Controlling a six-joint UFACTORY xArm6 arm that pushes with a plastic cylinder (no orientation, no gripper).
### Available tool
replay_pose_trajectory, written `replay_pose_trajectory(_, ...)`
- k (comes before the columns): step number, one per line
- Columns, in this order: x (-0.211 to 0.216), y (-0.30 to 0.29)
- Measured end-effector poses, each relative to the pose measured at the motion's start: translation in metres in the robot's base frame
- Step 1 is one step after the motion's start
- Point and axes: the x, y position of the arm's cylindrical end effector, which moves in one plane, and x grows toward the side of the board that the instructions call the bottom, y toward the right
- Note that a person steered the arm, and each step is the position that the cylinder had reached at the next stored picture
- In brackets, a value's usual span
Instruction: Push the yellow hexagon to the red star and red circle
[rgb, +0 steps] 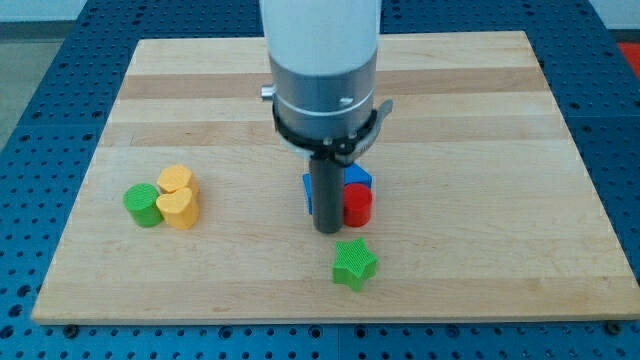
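Note:
Two yellow blocks sit at the view's left, touching each other: the upper one (176, 181) looks like a hexagon, the lower one (179, 209) like a heart. A red circle (358, 205) stands near the middle of the board. I see no red star; the arm and rod may hide it. My tip (328, 230) rests on the board just left of the red circle, touching or almost touching it, far to the right of the yellow blocks.
A green circle (143, 204) touches the yellow blocks on their left. Blue blocks (358, 178) sit behind the rod and the red circle, one edge showing left of the rod (309, 192). A green star (354, 264) lies below my tip. The wooden board (480, 120) has blue table around it.

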Motion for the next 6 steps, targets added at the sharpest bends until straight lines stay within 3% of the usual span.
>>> replay_pose_trajectory(1, -0.009, 0.0)
replay_pose_trajectory(3, 0.048, -0.11)
replay_pose_trajectory(4, 0.049, -0.174)
replay_pose_trajectory(6, 0.029, -0.186)
